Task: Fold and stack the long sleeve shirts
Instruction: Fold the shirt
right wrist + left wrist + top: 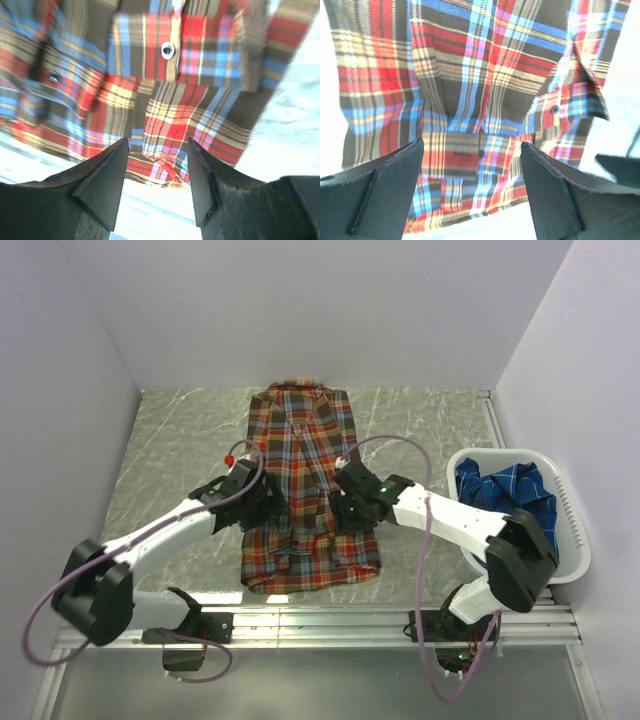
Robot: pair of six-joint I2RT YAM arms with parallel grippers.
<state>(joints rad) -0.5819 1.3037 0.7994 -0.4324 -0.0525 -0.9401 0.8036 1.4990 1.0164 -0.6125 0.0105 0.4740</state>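
Red-orange plaid shirt (300,430) lies twelve-to-six, open left claw (270,510) at its nine o'clock, open right claw (342,510) at three, equally near.

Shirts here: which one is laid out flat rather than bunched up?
The red-orange plaid shirt, spread out on the table; the blue shirt is bunched up inside the white basket.

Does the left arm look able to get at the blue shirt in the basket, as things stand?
Probably not directly. The blue shirt lies in the white basket at the right, and the right arm stretches across between it and the left gripper, which hovers open over the red plaid shirt.
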